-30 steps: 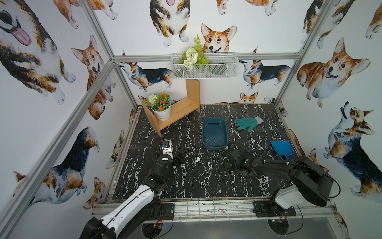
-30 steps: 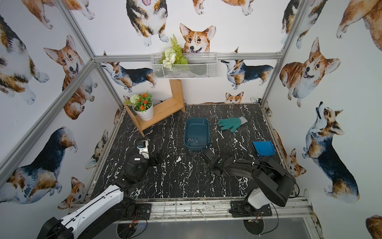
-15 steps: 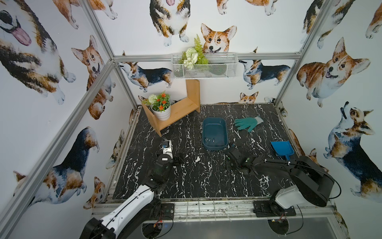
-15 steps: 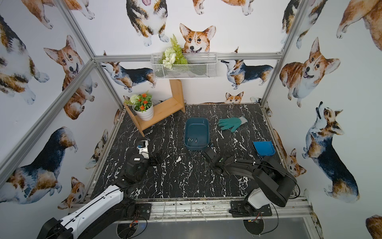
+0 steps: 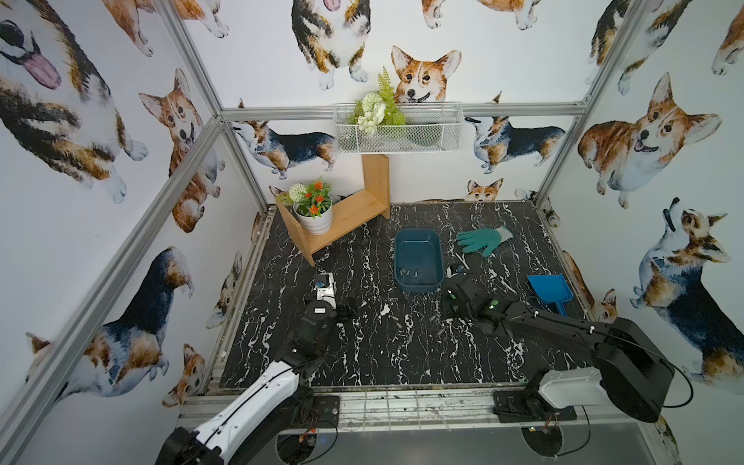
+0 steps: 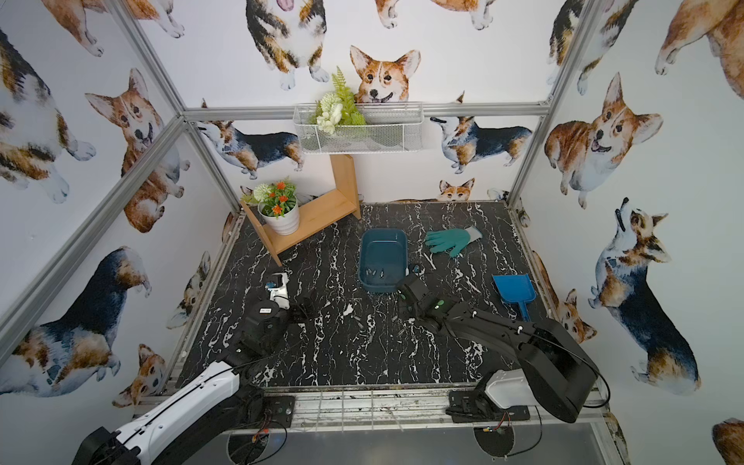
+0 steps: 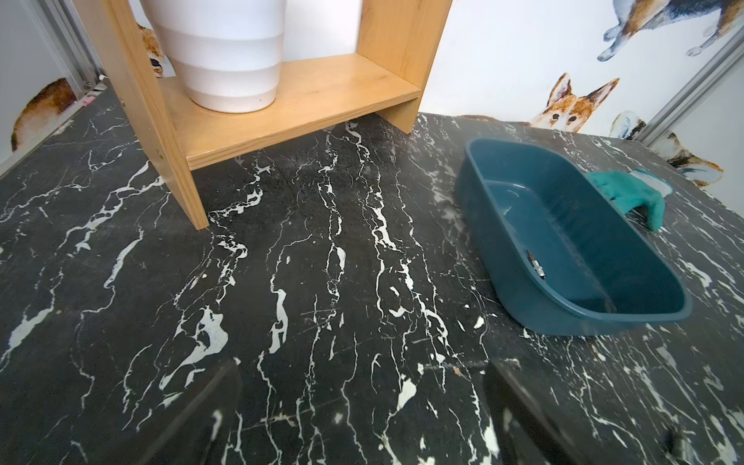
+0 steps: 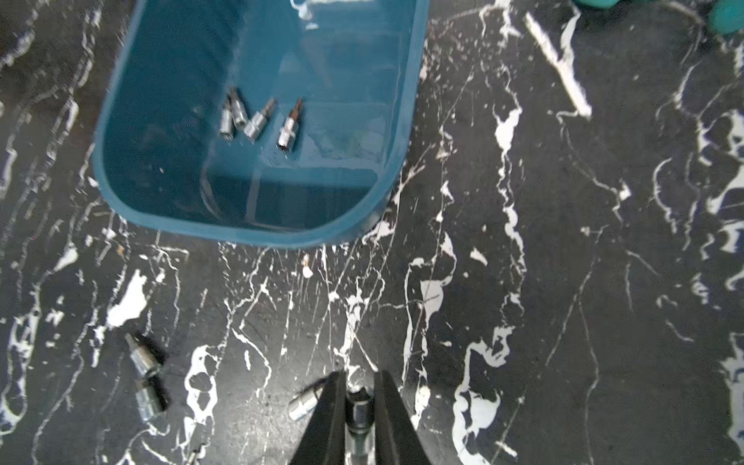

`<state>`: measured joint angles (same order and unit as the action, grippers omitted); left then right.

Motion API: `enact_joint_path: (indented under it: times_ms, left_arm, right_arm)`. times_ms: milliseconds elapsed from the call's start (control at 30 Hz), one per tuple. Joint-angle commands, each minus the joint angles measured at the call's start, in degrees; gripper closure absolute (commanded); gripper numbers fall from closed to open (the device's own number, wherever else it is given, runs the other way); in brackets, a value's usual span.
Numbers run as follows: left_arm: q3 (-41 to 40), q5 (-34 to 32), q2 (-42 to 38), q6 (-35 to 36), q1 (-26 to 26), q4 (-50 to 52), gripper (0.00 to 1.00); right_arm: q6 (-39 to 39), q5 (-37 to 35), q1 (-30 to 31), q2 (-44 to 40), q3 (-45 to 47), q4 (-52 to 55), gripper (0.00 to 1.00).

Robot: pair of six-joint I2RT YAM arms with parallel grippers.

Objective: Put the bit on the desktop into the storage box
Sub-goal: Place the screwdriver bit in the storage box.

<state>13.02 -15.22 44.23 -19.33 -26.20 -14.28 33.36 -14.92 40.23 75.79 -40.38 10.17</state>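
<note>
Counting from the right wrist view: four boxed bits (image 8: 226, 120) (image 8: 239, 108) (image 8: 259, 119) (image 8: 290, 129) lay in the storage box (image 8: 241, 237). Three loose bits (image 8: 143, 354) (image 8: 149, 396) (image 8: 304, 404) lay on the desktop (image 8: 563, 282), near the box's front wall. One held bit (image 8: 359, 404) sat pinched in the right gripper (image 8: 359, 380), jaws narrow, low over the desktop and not yet over the box. Left gripper (image 7: 364, 374) stood wide apart, holding nothing, above bare desktop. Judged about half done: held bit needs carrying over the rim and releasing; three pickups remain. Also noted: one glove (image 5: 481, 239), one scoop (image 5: 549, 288).
</note>
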Motion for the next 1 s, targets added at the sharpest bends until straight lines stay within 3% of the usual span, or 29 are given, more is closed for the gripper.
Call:
enact_joint_path:
  times_ms: [0,267,667,733,833,967]
  left_arm:
    - [-0.01,0.81,-0.01,0.85,0.04,-1.45,0.00]
    - [-0.10,1.06,-0.04,0.78,0.09,-1.68,0.00]
    - [-0.35,1.41,-0.65,0.92,0.09,-1.97,0.00]
    - [-0.35,1.34,-0.61,0.96,0.09,-1.97,0.00]
    - [-0.32,1.34,-0.74,1.06,0.09,-1.97,0.00]
    - [-0.34,1.25,-0.85,1.19,0.09,-2.06,0.00]
  right_arm:
    - [-3.60,-0.04,-1.66,-0.26,-2.53,-1.24,0.82]
    - [-8.33,2.40,-5.80,7.13,-11.91,-5.50,0.82]
    - [-11.20,7.88,-9.81,28.56,-29.12,-10.21,0.80]
    - [-11.38,7.97,-9.99,30.78,-31.24,-10.03,0.71]
    - [-11.57,8.14,-10.08,32.14,-33.24,-8.87,0.47]
    - [-11.83,9.02,-10.07,30.33,-32.23,-8.13,0.44]
